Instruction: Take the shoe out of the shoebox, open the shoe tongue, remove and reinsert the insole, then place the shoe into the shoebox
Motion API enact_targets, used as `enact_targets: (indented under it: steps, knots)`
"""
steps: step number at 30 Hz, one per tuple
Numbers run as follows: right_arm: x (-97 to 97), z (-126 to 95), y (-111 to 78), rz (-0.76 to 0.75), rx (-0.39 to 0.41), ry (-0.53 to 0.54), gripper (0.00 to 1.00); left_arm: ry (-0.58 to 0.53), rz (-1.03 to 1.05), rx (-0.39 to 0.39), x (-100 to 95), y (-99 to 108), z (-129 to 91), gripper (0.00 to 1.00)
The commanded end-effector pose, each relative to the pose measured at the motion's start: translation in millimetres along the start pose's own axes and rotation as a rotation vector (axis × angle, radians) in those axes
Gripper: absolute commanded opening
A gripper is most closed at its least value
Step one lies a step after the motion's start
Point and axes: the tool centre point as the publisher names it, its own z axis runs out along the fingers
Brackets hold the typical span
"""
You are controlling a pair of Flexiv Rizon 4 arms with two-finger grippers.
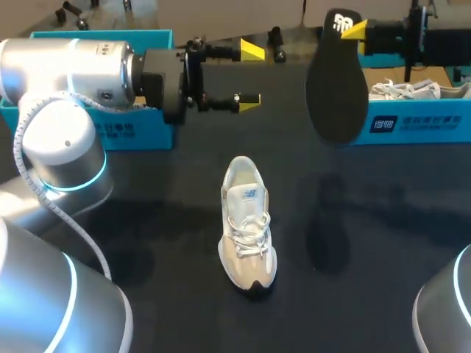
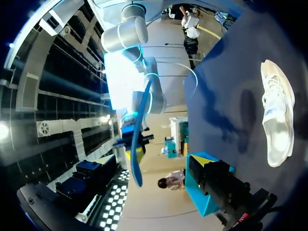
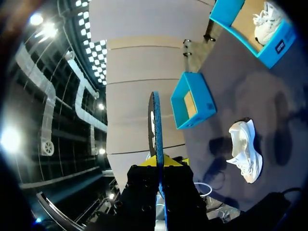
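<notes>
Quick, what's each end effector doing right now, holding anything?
Left end effector: open, empty.
Right end effector: closed on the black insole.

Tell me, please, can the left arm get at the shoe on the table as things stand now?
Probably yes. The left gripper hangs with jaws open and empty, and the shoe lies alone on the table. The right gripper holds the insole off to the side, out of the way.

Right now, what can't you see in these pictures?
Inside the shoe: head view, tongue and laces cover it.
Inside the left shoebox: head view, my left arm blocks it.
The insole's faces: right wrist view, it sits edge-on in the right tool.
The other shoe: head view, partly behind the right shoebox wall.
</notes>
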Motion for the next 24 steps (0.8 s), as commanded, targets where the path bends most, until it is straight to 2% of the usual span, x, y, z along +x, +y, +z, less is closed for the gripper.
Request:
enact_targets:
  steps: [1, 9, 19, 24]
  knots:
    - [3.2, 17, 24.7, 0.013, 0.041, -0.014, 0.00, -0.014, 0.013, -0.011, 2.7, -7, 2, 1.00]
    - [2.8, 33, 41.1, 0.043, 0.075, -0.017, 0.00, -0.041, 0.062, -0.026, 2.3, -11, 10, 1.00]
    - [-3.3, 60, 45.0, 0.071, 0.115, -0.027, 0.00, -0.074, 0.079, -0.053, -1.2, -7, 25, 1.00]
    - [-5.0, 71, 40.8, 0.078, 0.121, -0.030, 0.00, -0.075, 0.095, -0.063, -2.7, -1, 34, 0.89]
